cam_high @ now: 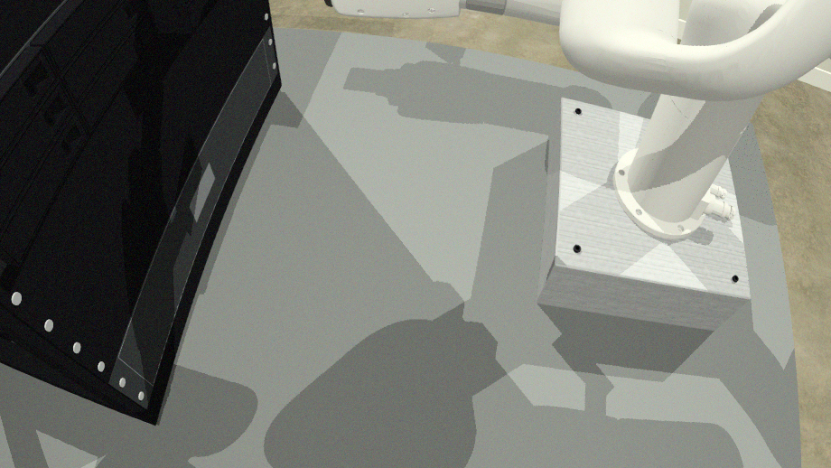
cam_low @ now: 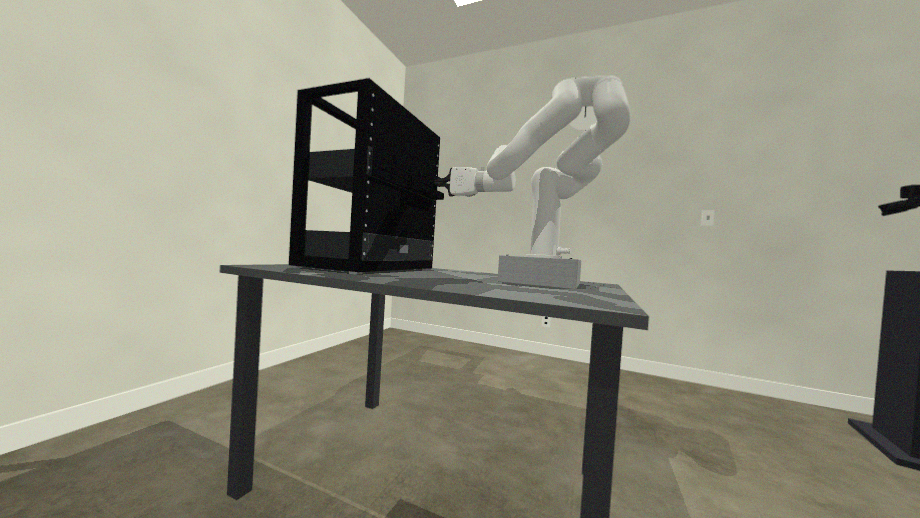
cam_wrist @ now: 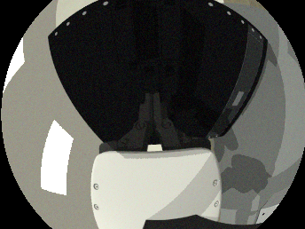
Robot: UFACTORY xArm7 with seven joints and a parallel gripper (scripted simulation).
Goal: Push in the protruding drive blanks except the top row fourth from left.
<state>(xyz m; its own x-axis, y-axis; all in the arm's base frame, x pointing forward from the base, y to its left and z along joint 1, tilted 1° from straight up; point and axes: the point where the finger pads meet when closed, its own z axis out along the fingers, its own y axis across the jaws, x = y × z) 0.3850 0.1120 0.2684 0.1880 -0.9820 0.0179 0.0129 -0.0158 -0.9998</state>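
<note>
The black rack (cam_low: 360, 173) (cam_high: 116, 174) (cam_wrist: 154, 63) stands on the left part of the table. Its front face is very dark, so I cannot make out the single drive blanks or which ones stand out. My gripper (cam_low: 442, 182) (cam_wrist: 152, 101) is shut, with the two fingers pressed together and nothing between them. It points level at the rack's front at about mid height, with the fingertips close to the front face. Whether they touch it I cannot tell. In the top view only the white wrist body (cam_high: 395, 6) shows at the top edge.
The arm's base stands on a grey block (cam_high: 633, 256) (cam_low: 539, 270) on the right part of the grey table (cam_low: 450, 289) (cam_high: 360, 232). A black stand (cam_low: 901, 360) is on the floor at the far right, away from the table.
</note>
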